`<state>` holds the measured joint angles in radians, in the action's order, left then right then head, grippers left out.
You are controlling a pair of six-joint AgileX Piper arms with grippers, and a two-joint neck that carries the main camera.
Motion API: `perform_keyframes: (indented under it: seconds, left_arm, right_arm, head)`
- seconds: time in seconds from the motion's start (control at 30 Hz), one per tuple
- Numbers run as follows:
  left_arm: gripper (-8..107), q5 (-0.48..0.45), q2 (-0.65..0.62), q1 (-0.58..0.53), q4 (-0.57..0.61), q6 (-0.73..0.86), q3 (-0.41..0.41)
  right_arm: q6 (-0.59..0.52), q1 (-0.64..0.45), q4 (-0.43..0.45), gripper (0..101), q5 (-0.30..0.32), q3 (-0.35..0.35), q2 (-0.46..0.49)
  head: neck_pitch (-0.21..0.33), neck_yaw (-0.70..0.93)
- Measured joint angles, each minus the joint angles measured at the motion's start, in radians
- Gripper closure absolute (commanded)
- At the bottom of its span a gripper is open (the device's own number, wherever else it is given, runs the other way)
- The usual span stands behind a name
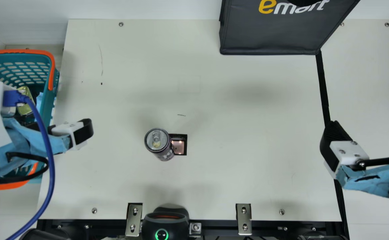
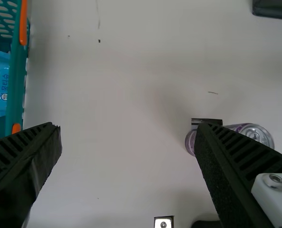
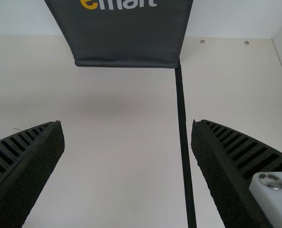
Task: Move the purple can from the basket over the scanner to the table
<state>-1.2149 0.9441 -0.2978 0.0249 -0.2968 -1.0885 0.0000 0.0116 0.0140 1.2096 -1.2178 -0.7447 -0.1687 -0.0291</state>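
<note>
My left gripper (image 1: 62, 127) is at the main view's left, by the basket's (image 1: 55, 100) right side; in the left wrist view the same gripper (image 2: 129, 127) is open, nothing between its fingers. The purple can (image 1: 159, 144) stands upright on the table, overlapping the left side of the small square scanner window (image 1: 180, 147); whether it touches the frame I cannot tell. In the left wrist view one finger partly hides the can (image 2: 257, 133). At the main view's right is my right gripper (image 1: 364, 129); the right wrist view shows this gripper (image 3: 126, 124) open and holding nothing.
Inside the basket lie a yellowish can (image 1: 24, 108) and a blue packet (image 2: 0, 83). A dark bag (image 1: 271, 35) stands at the table's back. A black device with a green ring (image 1: 161, 234) and metal brackets (image 1: 244, 218) line the front edge. Black tape (image 1: 324, 86) runs down the right.
</note>
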Motion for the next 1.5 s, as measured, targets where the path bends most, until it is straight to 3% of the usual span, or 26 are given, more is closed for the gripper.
perform_keyframes:
  seconds: [0.6,0.97,1.27,1.5]
  left_arm:
    - [9,0.033,0.073,-0.432,-0.168,-0.301,-0.004]
    - [9,0.034,0.198,-0.715,-0.307,-0.543,-0.054]
    - [9,-0.005,0.339,-0.840,-0.417,-0.760,-0.109]
    - [9,-0.003,0.438,-0.858,-0.431,-0.876,-0.123]
  right_arm:
    - [0.000,0.000,0.000,6,0.000,0.000,0.000]
    - [0.000,0.000,0.000,6,0.000,0.000,0.000]
    - [0.000,0.000,0.000,6,0.000,0.000,0.000]
    - [0.000,0.000,0.000,6,0.000,0.000,0.000]
  head:
    - [0.000,0.000]
    - [0.000,0.000]
    - [0.000,0.000]
    - [0.000,0.000]
